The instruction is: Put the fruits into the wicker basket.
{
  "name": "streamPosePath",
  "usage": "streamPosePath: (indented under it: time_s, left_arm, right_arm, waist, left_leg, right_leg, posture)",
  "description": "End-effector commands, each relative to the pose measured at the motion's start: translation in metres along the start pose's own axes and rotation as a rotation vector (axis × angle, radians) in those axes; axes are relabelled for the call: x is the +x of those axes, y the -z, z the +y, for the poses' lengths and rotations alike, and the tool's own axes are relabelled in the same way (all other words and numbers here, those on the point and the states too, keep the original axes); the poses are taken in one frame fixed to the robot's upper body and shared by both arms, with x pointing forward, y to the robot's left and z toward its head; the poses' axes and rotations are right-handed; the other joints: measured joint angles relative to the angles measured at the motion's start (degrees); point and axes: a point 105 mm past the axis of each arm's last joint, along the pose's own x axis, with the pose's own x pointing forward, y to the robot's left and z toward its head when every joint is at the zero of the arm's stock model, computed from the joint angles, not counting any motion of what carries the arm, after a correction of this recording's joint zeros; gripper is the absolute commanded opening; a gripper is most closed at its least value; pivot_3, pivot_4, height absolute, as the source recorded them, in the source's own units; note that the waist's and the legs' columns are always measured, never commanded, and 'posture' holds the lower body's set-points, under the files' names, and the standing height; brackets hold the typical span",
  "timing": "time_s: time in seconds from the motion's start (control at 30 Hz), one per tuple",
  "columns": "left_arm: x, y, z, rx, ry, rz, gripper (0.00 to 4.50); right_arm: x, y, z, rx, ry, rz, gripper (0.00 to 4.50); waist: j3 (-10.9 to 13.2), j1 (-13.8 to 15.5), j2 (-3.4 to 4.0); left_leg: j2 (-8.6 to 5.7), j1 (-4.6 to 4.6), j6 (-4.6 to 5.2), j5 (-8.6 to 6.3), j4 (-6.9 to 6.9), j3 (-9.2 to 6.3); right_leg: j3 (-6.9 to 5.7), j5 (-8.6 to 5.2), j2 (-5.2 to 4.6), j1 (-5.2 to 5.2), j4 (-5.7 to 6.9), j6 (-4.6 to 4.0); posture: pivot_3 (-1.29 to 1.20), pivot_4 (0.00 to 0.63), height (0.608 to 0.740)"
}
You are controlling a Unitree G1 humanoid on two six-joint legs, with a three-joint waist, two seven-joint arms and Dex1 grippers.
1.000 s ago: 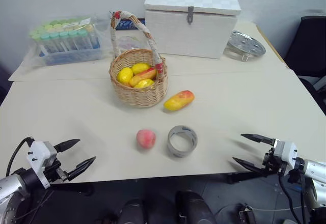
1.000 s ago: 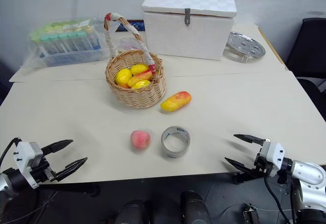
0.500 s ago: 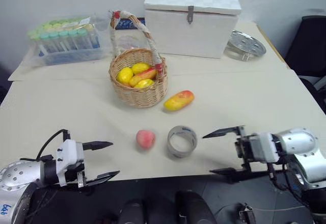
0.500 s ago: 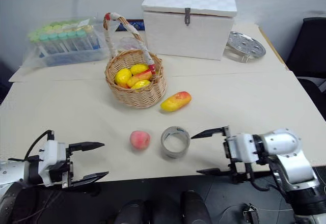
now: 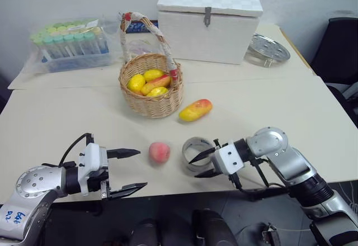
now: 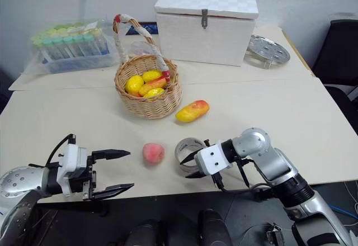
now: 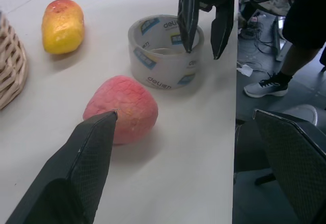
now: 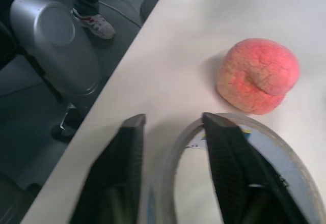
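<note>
While right pincer (image 5: 200, 164) straddles tape roll (image 5: 196, 154) wall — left pincer (image 5: 127, 170) wide, level

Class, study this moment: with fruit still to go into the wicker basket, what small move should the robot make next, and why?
Probably ease the left gripper forward around the peach and close. Its fingers stand wide open with the peach just ahead on the table, while the right gripper straddles the wall of the tape roll, which is no fruit. The mango lies beside the wicker basket.
</note>
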Motion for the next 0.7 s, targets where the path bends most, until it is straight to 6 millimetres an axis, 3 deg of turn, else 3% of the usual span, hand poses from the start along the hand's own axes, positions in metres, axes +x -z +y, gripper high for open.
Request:
streamPosePath:
  time_s: [0.03, 0.1, 0.5, 0.7]
  left_arm:
    - [0.002, -0.011, -0.001, 0.038, 0.009, -0.017, 4.5]
    - [0.005, -0.013, 0.0, 0.043, 0.013, -0.021, 4.5]
    - [0.01, -0.01, 0.003, 0.053, 0.016, -0.028, 4.5]
    - [0.011, -0.006, 0.002, 0.056, 0.02, -0.025, 4.5]
  right_arm:
    - [-0.008, 0.013, 0.009, 0.057, -0.022, 0.068, 0.52]
    - [-0.013, 0.014, 0.007, 0.059, 0.003, 0.08, 0.04]
    - [-0.029, 0.0, -0.003, 0.089, 0.088, 0.003, 0.04]
    - [-0.027, -0.006, -0.003, 0.134, 0.1, -0.046, 0.04]
  waist:
    - [0.0, 0.1, -0.01]
    - [0.0, 0.2, -0.05]
    - [0.0, 0.1, -0.08]
    - [0.0, 0.0, -0.07]
  left_leg:
    - [0.0, 0.0, 0.01, -0.01, 0.0, 0.0]
    - [-0.01, 0.0, 0.03, -0.02, 0.02, -0.02]
    - [-0.01, -0.05, 0.08, -0.05, 0.08, -0.05]
    - [0.0, -0.07, 0.08, -0.06, 0.07, -0.04]
  right_leg:
    - [0.0, 0.0, -0.01, 0.01, 0.0, 0.0]
    - [-0.03, 0.0, -0.03, 0.05, -0.04, 0.0]
    - [-0.03, 0.02, -0.04, 0.06, -0.06, 0.03]
    - [-0.03, 0.02, -0.03, 0.03, -0.08, 0.03]
  posture:
    - [0.0, 0.15, 0.74]
    - [0.0, 0.15, 0.74]
    - [0.0, 0.15, 0.74]
    - [0.0, 0.15, 0.74]
